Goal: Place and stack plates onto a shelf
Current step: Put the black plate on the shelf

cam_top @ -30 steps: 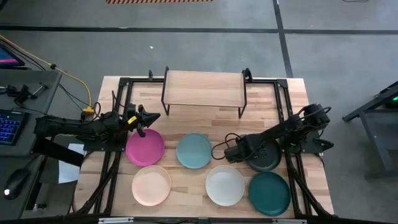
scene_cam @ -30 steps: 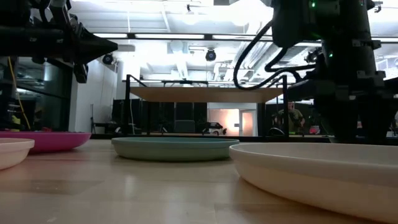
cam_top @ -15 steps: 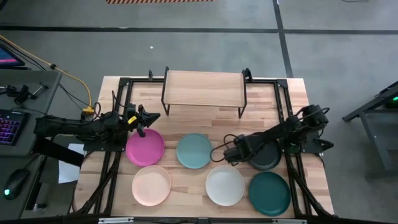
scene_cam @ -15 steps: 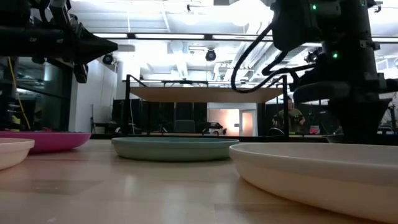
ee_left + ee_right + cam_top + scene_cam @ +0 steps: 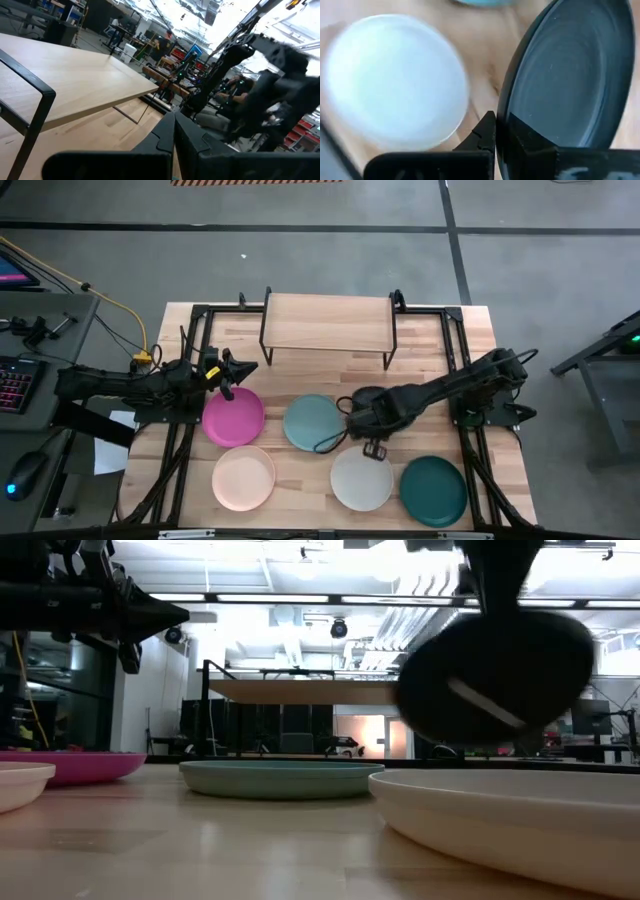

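Five plates lie flat on the wooden table: pink [image 5: 233, 417], light blue [image 5: 311, 423], peach [image 5: 243, 478], white [image 5: 361, 479] and dark teal [image 5: 433, 490]. The black plate [image 5: 495, 675] hangs in the air above the white plate, in my right gripper [image 5: 362, 420], which is shut on it. The shelf [image 5: 328, 323] stands on its black legs at the table's far middle, with a bare board. My left gripper [image 5: 250, 368] is shut and waits level above the pink plate's far edge. My right gripper pinches the black plate's rim [image 5: 503, 116] between its two fingers, one on each face. The fingers come from above, pointing down. The plate hangs on edge below them, tilted and lifted clear of the table, with its hollow face [image 5: 565, 75] toward the wrist camera.
Black frame rails [image 5: 455, 350] run along the table's left and right sides beside the shelf's legs. A strip of bare wood [image 5: 320, 380] lies between the shelf and the far row of plates. A keyboard and cables [image 5: 20, 375] sit off the table's left.
My right gripper has taken hold of the black plate's rim. It has risen, gone a little toward the table's left and rolled about its own line. The black plate has left its flat place at the right and now hangs on edge, clear of the table.
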{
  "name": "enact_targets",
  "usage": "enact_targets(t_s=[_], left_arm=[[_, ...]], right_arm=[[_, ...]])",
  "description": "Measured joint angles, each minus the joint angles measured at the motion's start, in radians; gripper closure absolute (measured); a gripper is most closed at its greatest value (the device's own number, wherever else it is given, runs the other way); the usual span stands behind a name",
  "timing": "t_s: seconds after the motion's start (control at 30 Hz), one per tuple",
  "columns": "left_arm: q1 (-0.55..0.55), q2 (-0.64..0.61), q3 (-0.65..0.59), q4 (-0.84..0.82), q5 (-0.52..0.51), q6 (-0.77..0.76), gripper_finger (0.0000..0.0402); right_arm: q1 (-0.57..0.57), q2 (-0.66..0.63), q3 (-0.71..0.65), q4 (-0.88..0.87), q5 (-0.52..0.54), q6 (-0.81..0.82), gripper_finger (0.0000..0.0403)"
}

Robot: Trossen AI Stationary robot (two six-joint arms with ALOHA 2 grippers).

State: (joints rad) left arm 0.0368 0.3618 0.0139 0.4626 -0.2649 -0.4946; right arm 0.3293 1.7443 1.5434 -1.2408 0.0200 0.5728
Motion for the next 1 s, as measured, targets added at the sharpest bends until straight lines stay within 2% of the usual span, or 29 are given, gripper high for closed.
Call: enact_targets(t_s=[0.17, 0.3, 0.4, 0.5, 0.57, 0.67, 0.87, 1.0], left_arm=[[0.000, 0.000, 0.000, -0.002, 0.000, 0.000, 0.0401], [0.000, 0.000, 0.000, -0.003, 0.000, 0.000, 0.0401], [0.000, 0.000, 0.000, -0.003, 0.000, 0.000, 0.0401], [0.000, 0.000, 0.000, -0.003, 0.000, 0.000, 0.0401], [0.000, 0.000, 0.000, -0.003, 0.000, 0.000, 0.0401], [0.000, 0.000, 0.000, -0.003, 0.000, 0.000, 0.0401], [0.000, 0.000, 0.000, -0.003, 0.000, 0.000, 0.0401], [0.000, 0.000, 0.000, -0.003, 0.000, 0.000, 0.0401]], right_arm=[[-0.016, 0.000, 0.210, -0.001, -0.096, -0.388, 0.0403], [-0.038, 0.000, 0.386, -0.043, -0.118, -0.533, 0.0403], [-0.073, -0.003, 0.495, -0.116, 0.033, -0.567, 0.0403], [-0.123, -0.028, 0.531, -0.202, 0.224, -0.600, 0.0403], [-0.167, -0.057, 0.510, -0.224, 0.285, -0.615, 0.0403], [-0.241, -0.117, 0.404, -0.195, 0.282, -0.634, 0.0403], [-0.373, -0.231, 0.068, 0.085, 0.313, -0.751, 0.0403], [-0.396, -0.223, -0.017, 0.199, 0.264, -0.861, 0.0403]])
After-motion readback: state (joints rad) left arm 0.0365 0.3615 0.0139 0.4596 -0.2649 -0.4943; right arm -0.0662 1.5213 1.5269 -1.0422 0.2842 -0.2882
